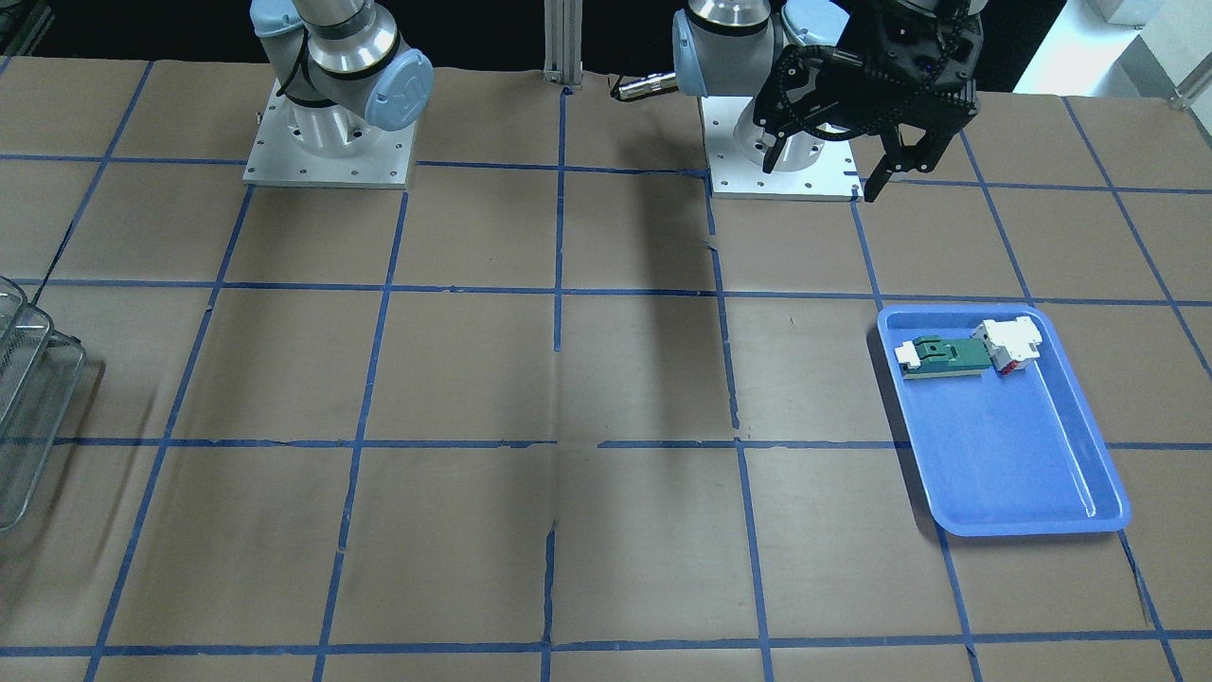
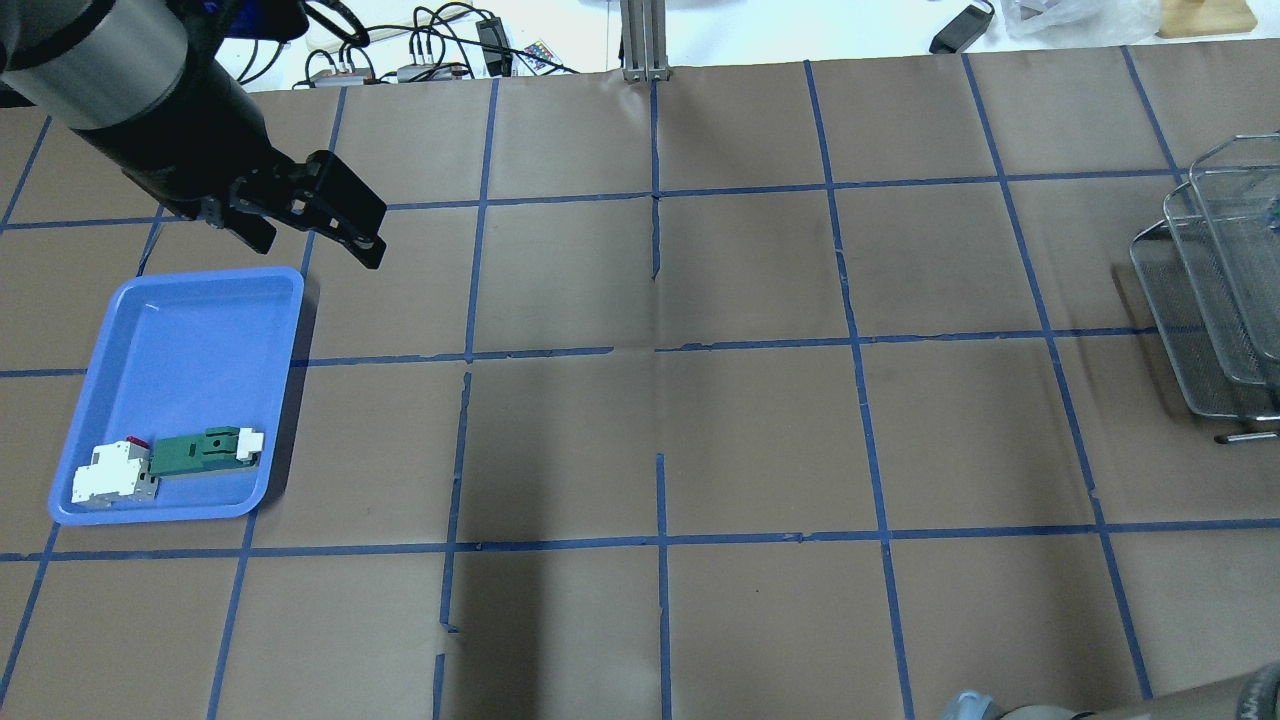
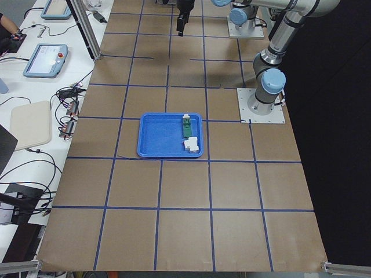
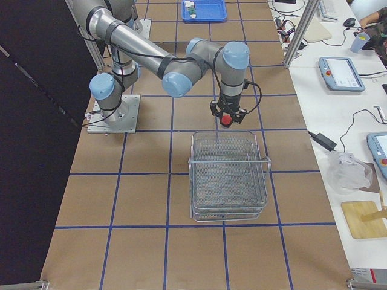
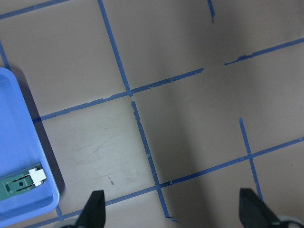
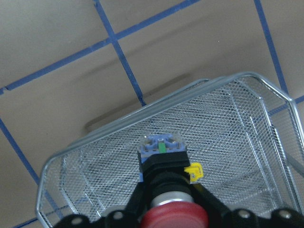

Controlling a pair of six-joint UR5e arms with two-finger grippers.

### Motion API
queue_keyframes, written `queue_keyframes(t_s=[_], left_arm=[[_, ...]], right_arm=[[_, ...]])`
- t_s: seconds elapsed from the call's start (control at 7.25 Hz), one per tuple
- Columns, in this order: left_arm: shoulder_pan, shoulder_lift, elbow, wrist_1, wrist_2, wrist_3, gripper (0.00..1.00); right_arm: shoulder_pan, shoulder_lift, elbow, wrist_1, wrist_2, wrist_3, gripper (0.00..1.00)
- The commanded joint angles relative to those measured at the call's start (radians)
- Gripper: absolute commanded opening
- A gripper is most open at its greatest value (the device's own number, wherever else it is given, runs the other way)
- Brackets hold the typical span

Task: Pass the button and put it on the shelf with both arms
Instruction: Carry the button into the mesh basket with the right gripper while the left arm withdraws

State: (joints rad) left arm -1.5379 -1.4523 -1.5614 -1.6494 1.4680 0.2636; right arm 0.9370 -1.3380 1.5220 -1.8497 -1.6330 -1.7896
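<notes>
My right gripper [image 6: 173,209] is shut on the button [image 6: 164,164], whose red head sits between the fingers and whose black body and green-yellow rear point down at the shelf [image 6: 237,123]. In the exterior right view the right gripper [image 4: 226,116] holds the button [image 4: 226,121] just above the back edge of the wire-mesh shelf [image 4: 228,175]. My left gripper [image 2: 315,240] is open and empty, raised above the table beside the blue tray; it also shows in the front view [image 1: 822,170] and the left wrist view [image 5: 172,209].
The blue tray [image 2: 180,330] [image 1: 1004,474] holds a green-and-white flat part [image 2: 205,452] and a white block with red [image 2: 112,480]. The shelf stands at the table's right end [image 2: 1220,290]. Brown paper with a blue tape grid covers the table.
</notes>
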Motion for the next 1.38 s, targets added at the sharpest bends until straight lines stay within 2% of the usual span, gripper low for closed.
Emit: queue_keyframes(t_s=[0.0, 0.14, 0.28, 0.41, 0.55, 0.83, 0.97, 1.24], left_arm=[[-0.001, 0.010, -0.003, -0.007, 0.026, -0.026, 1.00], [0.004, 0.009, -0.003, -0.009, 0.029, -0.027, 1.00], [0.004, 0.001, -0.005, -0.007, 0.040, -0.096, 1.00], [0.004, 0.001, -0.012, -0.007, 0.049, -0.160, 1.00], [0.004, 0.006, -0.017, -0.009, 0.108, -0.162, 1.00], [0.010, 0.000, -0.019, 0.002, 0.121, -0.156, 1.00], [0.012, -0.002, -0.022, 0.002, 0.121, -0.158, 1.00], [0.019, -0.002, -0.032, -0.007, 0.118, -0.161, 1.00]], right_arm=[[-0.037, 0.081, -0.006, -0.091, -0.010, -0.056, 0.05], [-0.037, 0.074, -0.009, -0.088, -0.014, -0.054, 0.40], [-0.037, 0.075, -0.006, -0.083, -0.002, -0.050, 0.83], [-0.037, 0.074, -0.006, -0.080, -0.008, -0.048, 1.00], [-0.037, 0.066, -0.008, -0.080, -0.013, -0.048, 1.00], [-0.017, -0.022, 0.006, -0.028, -0.016, 0.043, 1.00], [0.021, -0.073, 0.009, 0.054, -0.015, 0.146, 1.00], [0.168, -0.142, 0.007, 0.195, -0.016, 0.420, 1.00]])
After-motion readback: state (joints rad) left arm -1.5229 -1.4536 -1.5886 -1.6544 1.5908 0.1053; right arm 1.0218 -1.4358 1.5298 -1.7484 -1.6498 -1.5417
